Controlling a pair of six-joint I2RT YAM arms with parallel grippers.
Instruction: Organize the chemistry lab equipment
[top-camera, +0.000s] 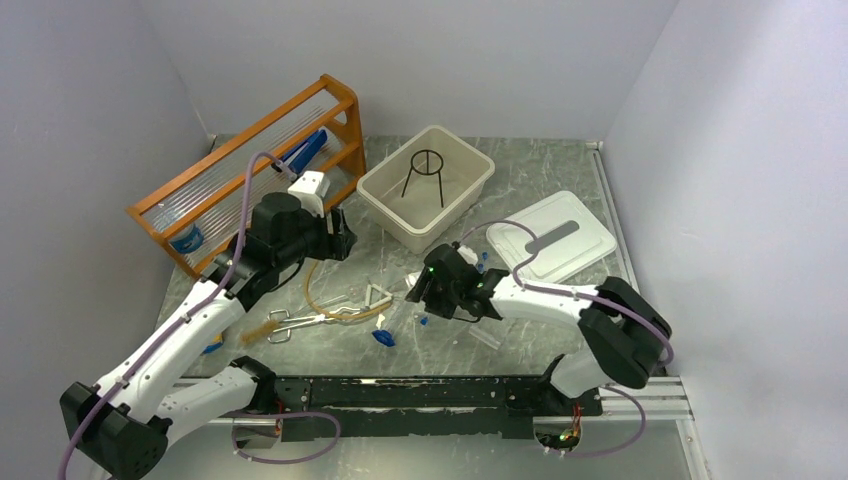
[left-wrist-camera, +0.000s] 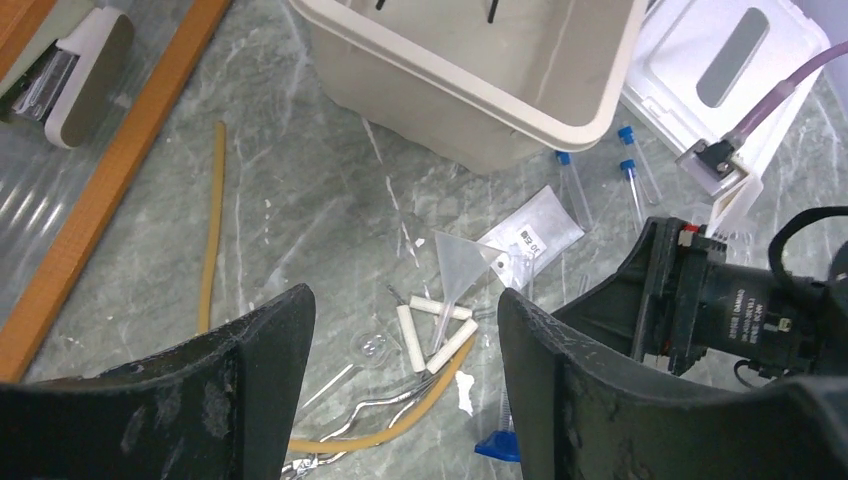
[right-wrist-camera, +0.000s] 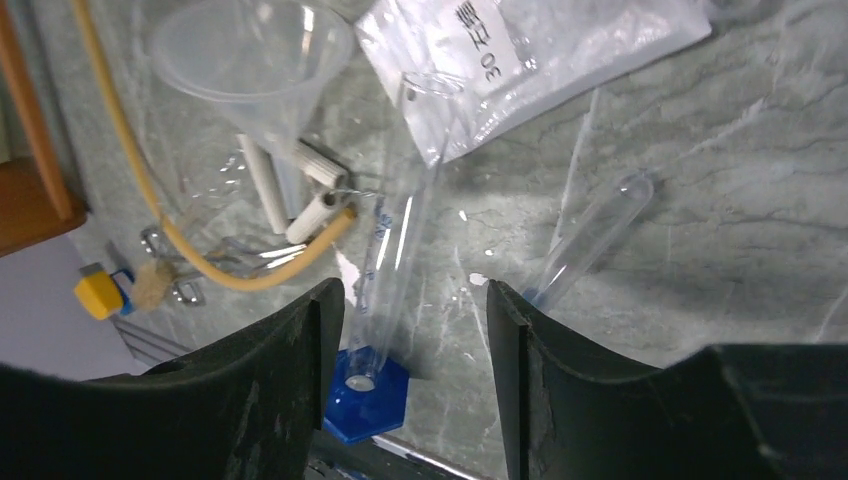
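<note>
- Both claws are hanging apart, gripping nothing: the right gripper (right-wrist-camera: 412, 325) over a cylinder (right-wrist-camera: 385, 250), the left gripper (left-wrist-camera: 405, 305) over the triangle (left-wrist-camera: 432, 330).
- Tongs (top-camera: 300, 322), tubing (left-wrist-camera: 212, 220), packet (left-wrist-camera: 530, 232) and vials (left-wrist-camera: 570, 185) are lying loose mid-table.
- Farther back, only the tripod (top-camera: 425, 172) is sitting in the tub (top-camera: 380, 195); most sorting is looking undone.

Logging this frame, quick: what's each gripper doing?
Left gripper: open, holding nothing.
Right gripper: open, holding nothing.

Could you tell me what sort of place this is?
Probably a robot test cell staged as a chemistry bench: plain walls around a marbled tabletop, a wire tripod in a beige tub, a graduated cylinder.
</note>
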